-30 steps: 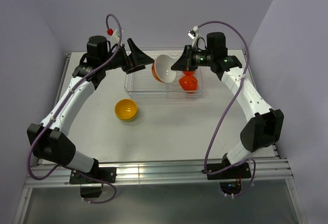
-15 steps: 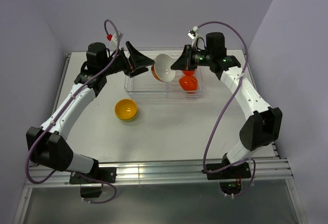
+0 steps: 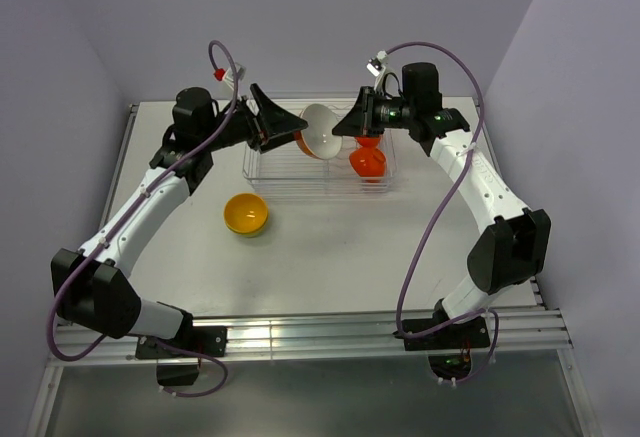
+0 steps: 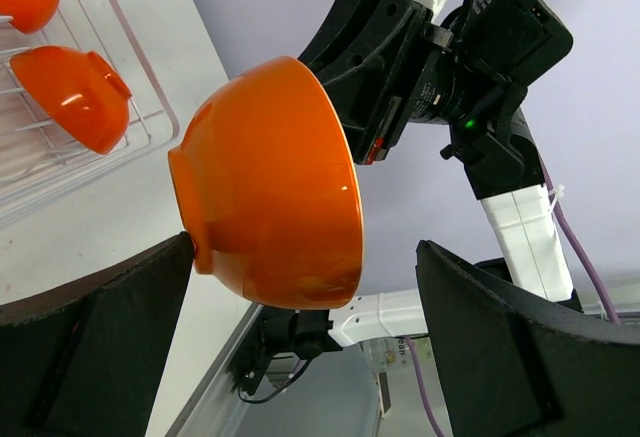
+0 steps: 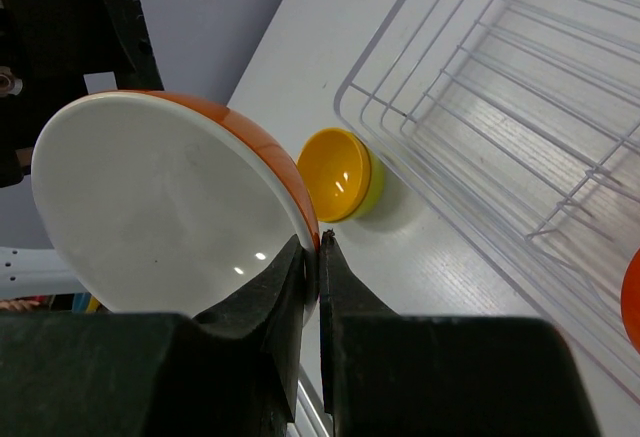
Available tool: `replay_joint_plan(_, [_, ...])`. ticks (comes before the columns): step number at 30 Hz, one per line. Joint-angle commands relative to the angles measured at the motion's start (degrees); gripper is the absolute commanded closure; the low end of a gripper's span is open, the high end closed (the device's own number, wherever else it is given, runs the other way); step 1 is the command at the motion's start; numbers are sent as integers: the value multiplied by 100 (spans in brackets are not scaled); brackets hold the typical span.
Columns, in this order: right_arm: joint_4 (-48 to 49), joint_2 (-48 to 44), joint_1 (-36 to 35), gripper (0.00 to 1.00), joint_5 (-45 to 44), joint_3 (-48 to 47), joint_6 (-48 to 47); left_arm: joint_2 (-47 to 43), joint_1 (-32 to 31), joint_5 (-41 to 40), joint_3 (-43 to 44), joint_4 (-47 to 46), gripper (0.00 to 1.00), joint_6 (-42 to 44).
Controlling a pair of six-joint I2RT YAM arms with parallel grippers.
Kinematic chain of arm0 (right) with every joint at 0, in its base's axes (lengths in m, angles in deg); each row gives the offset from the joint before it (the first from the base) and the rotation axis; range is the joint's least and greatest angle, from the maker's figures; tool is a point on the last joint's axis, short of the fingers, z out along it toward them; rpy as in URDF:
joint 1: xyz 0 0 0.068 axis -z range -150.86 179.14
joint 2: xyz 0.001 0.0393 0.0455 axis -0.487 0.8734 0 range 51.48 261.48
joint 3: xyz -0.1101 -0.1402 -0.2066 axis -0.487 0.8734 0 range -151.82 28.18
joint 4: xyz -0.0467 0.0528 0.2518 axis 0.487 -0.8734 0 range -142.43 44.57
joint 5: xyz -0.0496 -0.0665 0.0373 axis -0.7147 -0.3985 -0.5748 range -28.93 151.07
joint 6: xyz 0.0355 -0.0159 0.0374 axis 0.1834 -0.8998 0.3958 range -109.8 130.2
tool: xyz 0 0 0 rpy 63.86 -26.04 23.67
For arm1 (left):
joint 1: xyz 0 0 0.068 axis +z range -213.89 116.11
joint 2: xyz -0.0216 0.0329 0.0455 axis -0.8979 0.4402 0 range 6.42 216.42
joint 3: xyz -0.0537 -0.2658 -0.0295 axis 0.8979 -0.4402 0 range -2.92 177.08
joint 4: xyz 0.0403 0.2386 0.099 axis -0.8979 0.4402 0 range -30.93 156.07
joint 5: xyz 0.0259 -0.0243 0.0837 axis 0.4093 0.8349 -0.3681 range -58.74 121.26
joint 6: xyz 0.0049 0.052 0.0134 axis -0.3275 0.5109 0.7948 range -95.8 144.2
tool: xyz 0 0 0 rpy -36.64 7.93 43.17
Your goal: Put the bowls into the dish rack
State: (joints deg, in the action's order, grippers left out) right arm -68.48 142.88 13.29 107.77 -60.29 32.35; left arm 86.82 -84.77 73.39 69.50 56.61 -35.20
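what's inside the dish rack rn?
Two red-orange bowls sit at the right end of the dish rack. The white-inside bowl, pinched by the right gripper, hangs above it and covers the rack's middle from above.

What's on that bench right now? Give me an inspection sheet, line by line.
Surface: white table, no spills seen.
Job's things: clear dish rack holds red-orange bowls on edge; orange bowl with a white inside is held in the air above the rack; yellow bowl sits on the table outside the rack, on its near side.
Clutter: nothing seen.
Grippers: right gripper shut on the orange bowl's rim; left gripper open, one finger on each side of that bowl's base, contact unclear.
Cables: purple cables loop along both arms.
Surroundings: lavender walls; metal rail at the near edge.
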Motion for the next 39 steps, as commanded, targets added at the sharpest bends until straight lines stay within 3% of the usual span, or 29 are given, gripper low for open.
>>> replay_joint_plan(1, [441, -16, -23, 100, 226, 22, 131, -112, -56, -117, 70, -141, 2, 94])
replay_joint_plan(29, [415, -16, -31, 100, 129, 22, 52, -68, -162, -302, -26, 220, 6, 236])
replay_joint_plan(39, [292, -8, -102, 100, 59, -48, -62, -33, -206, -310, 0, 211, 29, 288])
